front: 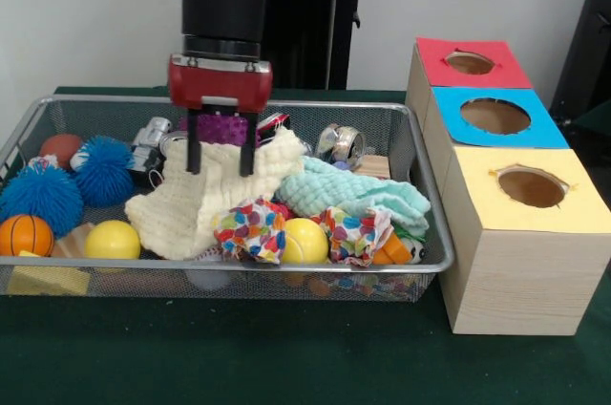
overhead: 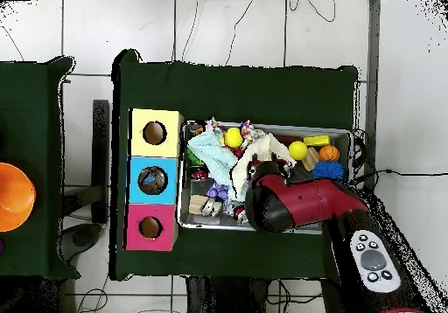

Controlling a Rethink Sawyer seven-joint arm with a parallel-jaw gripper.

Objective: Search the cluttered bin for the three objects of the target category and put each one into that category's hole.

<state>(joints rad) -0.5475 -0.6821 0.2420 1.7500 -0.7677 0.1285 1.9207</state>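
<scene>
My gripper [front: 221,171] hangs over the middle of the wire bin [front: 286,269]. It is open, with both fingertips hovering above a cream cloth [front: 191,209] and nothing gripped between them. A mint cloth [front: 353,190] lies to the right of it. Two patterned cloths [front: 250,228] [front: 353,233] sit at the bin's front. To the right stand the boxes with the red hole [front: 469,62], the blue hole [front: 495,116] and the yellow hole [front: 531,187]. In the overhead view the arm [overhead: 289,205] covers the gripper, and the cream cloth [overhead: 249,156] shows beside it.
Two yellow balls [front: 112,240] [front: 305,241], an orange basketball [front: 25,234], blue spiky balls [front: 103,169] [front: 40,197] and a purple spiky ball [front: 221,128] share the bin with metal cans [front: 340,145] and wooden blocks. An orange object [overhead: 13,196] lies on the side table.
</scene>
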